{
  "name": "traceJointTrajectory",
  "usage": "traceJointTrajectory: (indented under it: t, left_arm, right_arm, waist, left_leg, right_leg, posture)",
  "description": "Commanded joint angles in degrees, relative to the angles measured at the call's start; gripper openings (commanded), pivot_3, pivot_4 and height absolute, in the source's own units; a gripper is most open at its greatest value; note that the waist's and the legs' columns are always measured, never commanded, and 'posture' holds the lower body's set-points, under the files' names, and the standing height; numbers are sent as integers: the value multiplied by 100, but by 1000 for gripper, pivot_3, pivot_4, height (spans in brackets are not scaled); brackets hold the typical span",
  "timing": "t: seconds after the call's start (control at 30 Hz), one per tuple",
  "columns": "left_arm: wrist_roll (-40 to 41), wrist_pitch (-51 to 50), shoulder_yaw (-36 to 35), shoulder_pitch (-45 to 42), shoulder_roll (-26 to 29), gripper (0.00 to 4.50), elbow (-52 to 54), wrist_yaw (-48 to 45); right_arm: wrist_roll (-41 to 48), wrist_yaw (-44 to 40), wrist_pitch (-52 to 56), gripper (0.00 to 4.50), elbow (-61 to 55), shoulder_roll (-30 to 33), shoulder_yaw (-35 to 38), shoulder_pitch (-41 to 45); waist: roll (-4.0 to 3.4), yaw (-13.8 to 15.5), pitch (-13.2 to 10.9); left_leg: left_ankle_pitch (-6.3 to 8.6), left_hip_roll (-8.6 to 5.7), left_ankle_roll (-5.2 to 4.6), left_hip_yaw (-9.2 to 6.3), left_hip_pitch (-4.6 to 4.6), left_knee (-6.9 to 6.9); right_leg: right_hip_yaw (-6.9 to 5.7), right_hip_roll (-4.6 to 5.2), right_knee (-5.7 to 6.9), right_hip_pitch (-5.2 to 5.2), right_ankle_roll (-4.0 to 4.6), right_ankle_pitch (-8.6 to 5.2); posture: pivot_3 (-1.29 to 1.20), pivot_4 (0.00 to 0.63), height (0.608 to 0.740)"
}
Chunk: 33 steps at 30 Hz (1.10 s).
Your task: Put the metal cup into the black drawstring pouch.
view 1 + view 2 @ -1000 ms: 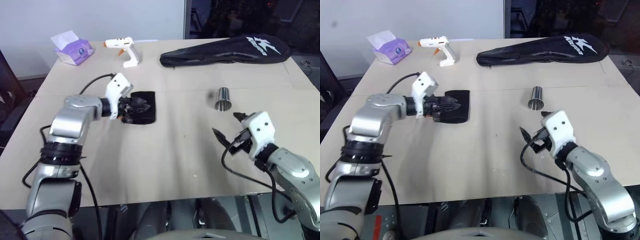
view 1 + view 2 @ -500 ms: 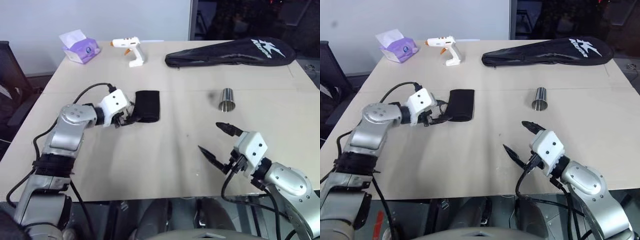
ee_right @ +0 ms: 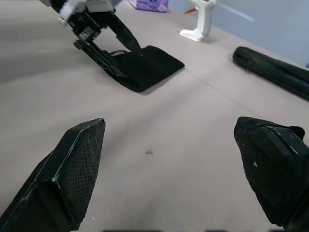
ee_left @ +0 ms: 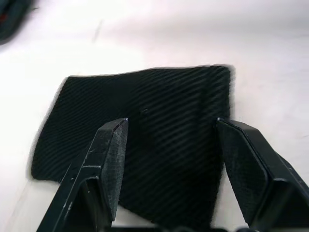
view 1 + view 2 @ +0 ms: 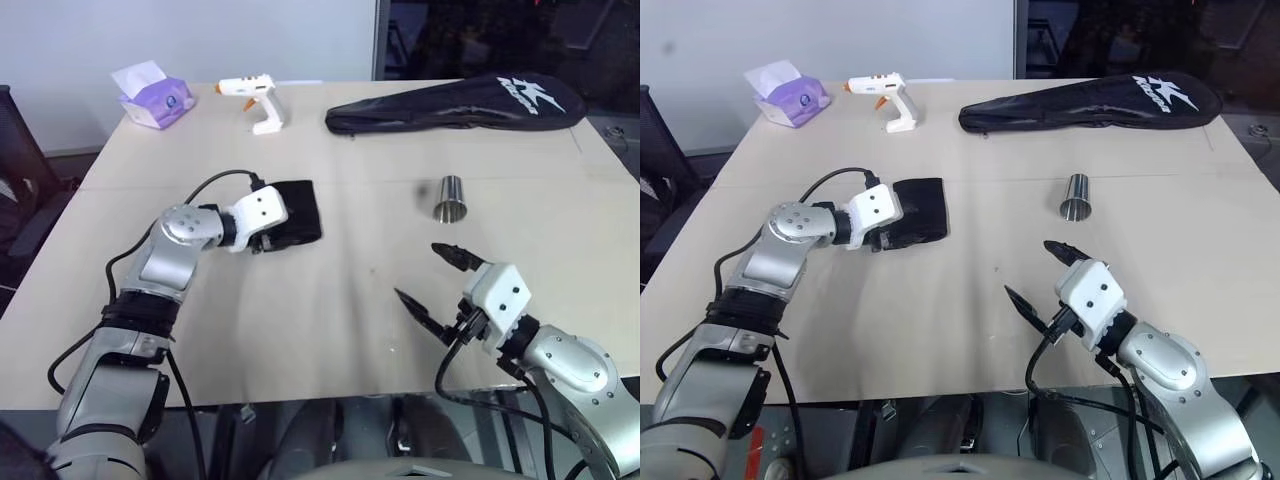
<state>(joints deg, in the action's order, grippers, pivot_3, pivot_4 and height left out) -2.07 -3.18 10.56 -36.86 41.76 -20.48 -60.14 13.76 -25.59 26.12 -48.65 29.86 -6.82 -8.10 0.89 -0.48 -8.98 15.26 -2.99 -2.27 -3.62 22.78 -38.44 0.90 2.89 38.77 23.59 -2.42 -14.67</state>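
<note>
- Well, from the head views the small shiny steel metal cup (image 5: 448,198) lies on its side on the bare tan table (image 5: 330,330), untouched and well apart from the soft black drawstring pouch (image 5: 914,211), so the packing is not yet begun.
- In the same views the left gripper (image 5: 268,240) sits at the pouch's near edge, while the right gripper (image 5: 1032,279) hangs over open table, near the cup but short of it, jaws spread wide and empty.
- At the far edge lie a long black racket cover (image 5: 455,102), a white glue gun (image 5: 255,102) and a purple tissue box (image 5: 152,100), none blocking the way.
- The left wrist view shows two released fingers (image 4: 106,159) straddling the flat pouch, gripping nothing yet.
- The right wrist view shows the pouch's mouth lying flat; opening it looks like the next hurdle.
</note>
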Motion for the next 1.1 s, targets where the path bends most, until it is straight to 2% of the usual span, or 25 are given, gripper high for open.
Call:
traceJointTrajectory:
  t: [0.03,0.17,0.37,0.4,0.47,0.57,0.63,0.83,0.97,1.1]
  left_arm:
    - [56,89,-80,-61,47,3033,54,-101]
    - [-287,191,-23,-178,-172,3033,-156,474]
    - [-543,384,27,-279,-269,3033,-552,804]
    - [-532,327,20,-304,-312,2548,-618,819]
    - [-388,23,-9,-356,-411,1969,-688,667]
    - [1,-893,-154,-505,-574,602,-700,335]
    - [157,-1327,-216,-626,-616,33,-741,214]
    - [703,-3047,-510,-1144,-805,33,-801,127]
    - [1058,-4124,-638,-1326,-907,33,-558,179]
    - [1265,-4948,-844,-1562,-1196,33,-372,723]
  right_arm:
    - [6,89,15,4500,-256,-84,8,54]
    - [-13,102,81,4500,-309,-63,65,83]
    - [4,92,165,4500,-367,-33,65,115]
    - [1,95,183,4500,-378,-28,69,119]
    - [-3,102,229,4500,-395,-18,85,131]
    - [24,111,304,4500,-390,-19,116,171]
    - [38,109,336,4500,-381,-15,132,187]
    - [-37,351,657,4500,-214,-118,209,292]
    - [-107,947,1494,4500,232,-464,409,639]
    - [-2,1471,2112,4500,973,-1156,632,1279]
  waist:
    - [0,-20,0]
    - [1,-13,0]
    - [1,-21,1]
    - [1,-22,1]
    - [1,-19,1]
    - [1,-16,1]
    - [2,-21,1]
    - [2,-27,1]
    - [3,-45,2]
    - [3,-29,2]
  left_leg:
    - [0,0,0,0,0,0]
    - [8,0,-14,0,-2,-2]
    - [7,0,-11,0,-1,-4]
    - [7,0,-12,1,-1,-4]
    - [7,-1,-12,1,-1,-4]
    - [8,-1,-14,-1,0,-6]
    - [8,-2,-15,0,0,-8]
    - [7,-1,-13,0,0,-10]
    - [-2,0,2,2,-1,-11]
    - [-2,0,3,-2,1,-11]
  right_leg:
    - [0,0,1,0,0,0]
    - [0,0,2,-1,0,0]
    - [-1,-1,4,0,0,0]
    - [-1,-1,4,0,0,0]
    - [-1,-1,4,0,0,0]
    - [-8,-3,5,-1,0,0]
    - [-15,-9,6,0,-1,0]
    - [-16,-14,8,0,-1,0]
    - [-11,-15,10,0,-1,0]
    - [-1,-11,12,2,0,0]
  posture:
    - [0,150,740]
    - [0,150,740]
    - [0,150,740]
    - [0,150,740]
    - [0,150,740]
    - [0,150,740]
    - [0,150,740]
    - [0,150,740]
    - [0,150,740]
    - [0,150,740]
